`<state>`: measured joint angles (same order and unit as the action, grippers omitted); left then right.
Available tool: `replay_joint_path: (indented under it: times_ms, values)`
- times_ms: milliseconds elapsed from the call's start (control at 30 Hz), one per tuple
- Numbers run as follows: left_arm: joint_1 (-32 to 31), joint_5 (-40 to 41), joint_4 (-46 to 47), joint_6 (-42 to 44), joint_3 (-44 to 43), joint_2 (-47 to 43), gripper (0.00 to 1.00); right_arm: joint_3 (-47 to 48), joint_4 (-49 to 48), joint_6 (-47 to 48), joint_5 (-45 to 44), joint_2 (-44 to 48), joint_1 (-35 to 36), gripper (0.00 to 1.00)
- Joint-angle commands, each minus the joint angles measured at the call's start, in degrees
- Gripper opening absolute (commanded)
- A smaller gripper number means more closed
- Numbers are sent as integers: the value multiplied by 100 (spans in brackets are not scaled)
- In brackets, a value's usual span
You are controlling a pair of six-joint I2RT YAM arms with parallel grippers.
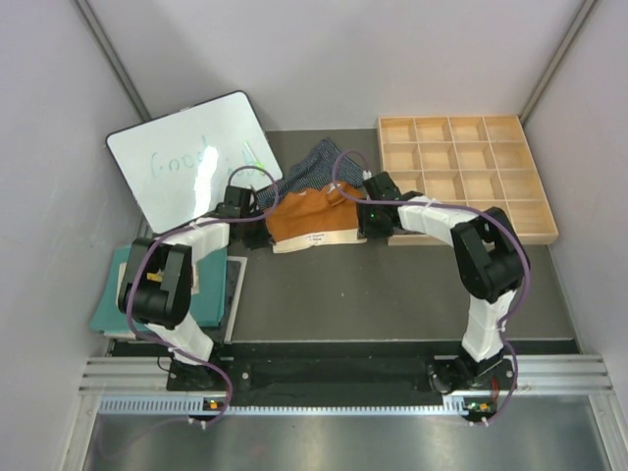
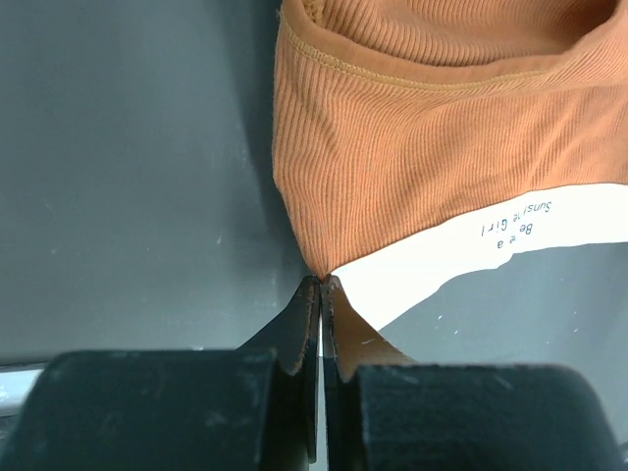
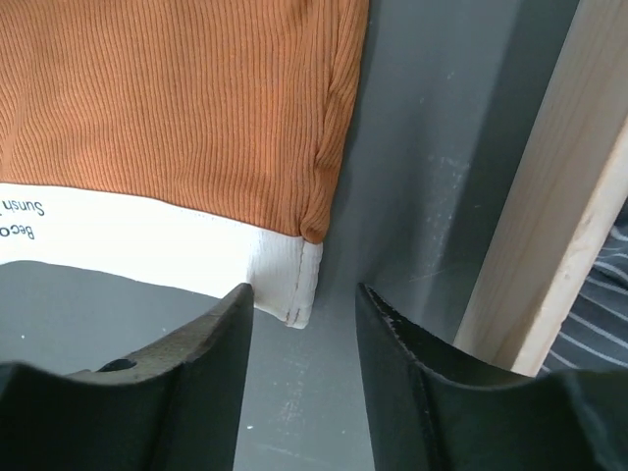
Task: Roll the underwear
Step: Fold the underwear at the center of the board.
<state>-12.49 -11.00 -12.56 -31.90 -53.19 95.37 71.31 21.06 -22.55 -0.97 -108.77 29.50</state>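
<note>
The rust-orange pair [image 1: 306, 218] lies spread flat near the middle of the table [image 1: 392, 285], its cream waistband [image 1: 314, 238] on the edge nearest the arm bases. Printed lettering on the band shows in both wrist views. Behind it, touching its far edge, I can see the navy striped pair [image 1: 312, 165] bunched up. My left gripper [image 2: 321, 289] is clamped tight on the left corner of the orange pair. The jaws meet with cloth pinched between them, right where the ribbed fabric joins the waistband, and the cloth is drawn to a point there. My right gripper [image 3: 299, 294] is down at the right corner of the same band with its jaws about halfway apart. The band's corner sits in the gap between them, and I see no grip on it. Just right of that gripper runs the edge of the wooden tray [image 1: 545, 231], whose compartments fill the far right of the table. A whiteboard [image 1: 186, 162] leans at the far left, and a teal box [image 1: 113, 304] lies beside the left arm.
</note>
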Motion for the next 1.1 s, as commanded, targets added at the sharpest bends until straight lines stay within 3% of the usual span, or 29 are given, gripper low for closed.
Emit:
replay_joint_path:
  times_ms: [0,33,167,267,500,1000,1067]
  values:
    - [-17,-60,-80,79,54,-229,0,-3,-93,22,201,-21,65,42]
    - [-17,-60,-89,87,46,-238,0,-3,-76,13,246,-47,65,40]
    - [-25,-16,-168,123,89,-326,0,-64,38,-66,334,-22,65,10]
    - [-17,-24,-299,210,186,-457,0,-231,117,-110,378,215,74,0]
    - [-192,-51,-668,351,634,-941,0,-855,442,-285,247,1155,355,0]
    - [-1554,169,-1214,-465,1873,-2769,0,-2630,1260,-1295,-359,3441,1251,0]
    - [-1599,116,-1397,-484,1926,-3005,27,-2727,1418,-1357,-447,3678,1313,0]
